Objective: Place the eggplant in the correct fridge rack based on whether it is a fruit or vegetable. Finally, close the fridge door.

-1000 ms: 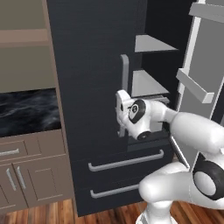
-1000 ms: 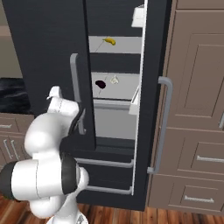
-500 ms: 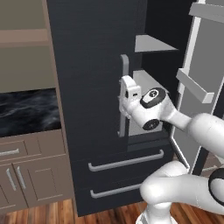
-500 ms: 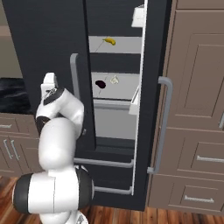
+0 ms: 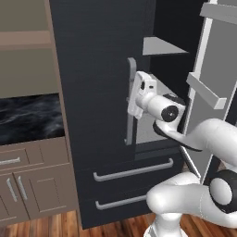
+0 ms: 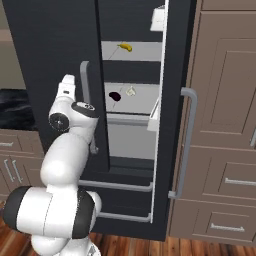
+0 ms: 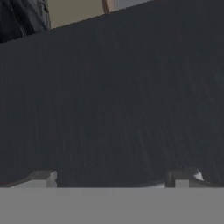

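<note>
Gripper (image 7: 111, 177) spread wide, empty, facing left fridge leaf (image 7: 113, 100); fridge door (image 6: 172, 120) ajar.

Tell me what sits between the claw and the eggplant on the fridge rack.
In the right base view, the closed left-hand fridge leaf, with its vertical grey handle, stands between the open claw and the eggplant on the fridge rack.

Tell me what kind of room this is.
A home kitchen, rendered rather than real. A black fridge stands with its right door open, a banana and an eggplant on its shelves, between brown cabinets and a dark counter.
</note>
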Tool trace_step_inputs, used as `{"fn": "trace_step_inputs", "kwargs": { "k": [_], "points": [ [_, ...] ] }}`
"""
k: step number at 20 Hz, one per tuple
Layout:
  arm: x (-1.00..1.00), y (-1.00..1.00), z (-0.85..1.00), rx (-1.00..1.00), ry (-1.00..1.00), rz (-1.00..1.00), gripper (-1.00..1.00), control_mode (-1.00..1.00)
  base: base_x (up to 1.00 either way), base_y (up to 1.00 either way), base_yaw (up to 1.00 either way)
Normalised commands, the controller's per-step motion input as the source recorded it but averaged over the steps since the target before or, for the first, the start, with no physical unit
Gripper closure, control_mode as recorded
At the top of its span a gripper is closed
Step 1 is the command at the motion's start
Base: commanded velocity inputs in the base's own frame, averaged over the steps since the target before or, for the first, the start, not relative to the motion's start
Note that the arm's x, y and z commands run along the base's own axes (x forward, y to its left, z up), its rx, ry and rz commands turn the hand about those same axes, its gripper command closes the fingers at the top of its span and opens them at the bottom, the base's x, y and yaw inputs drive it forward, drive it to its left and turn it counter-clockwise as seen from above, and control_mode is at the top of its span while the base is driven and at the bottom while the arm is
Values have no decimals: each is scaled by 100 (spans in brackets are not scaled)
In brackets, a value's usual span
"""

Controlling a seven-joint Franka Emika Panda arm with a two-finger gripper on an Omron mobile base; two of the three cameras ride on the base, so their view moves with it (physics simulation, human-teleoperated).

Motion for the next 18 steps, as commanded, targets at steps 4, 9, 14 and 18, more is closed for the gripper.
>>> {"fn": "trace_step_inputs", "kwargs": {
  "k": [4,9,14,18],
  "points": [
    [-21,0,82,15,23,-13,-100,-100,0,0,0],
    [-3,-6,100,6,1,-9,-100,-100,0,0,0],
    [-15,-33,68,1,0,0,-100,-100,0,0,0],
    [-56,-57,48,0,-2,2,-100,-100,0,0,0]
  ]
}}
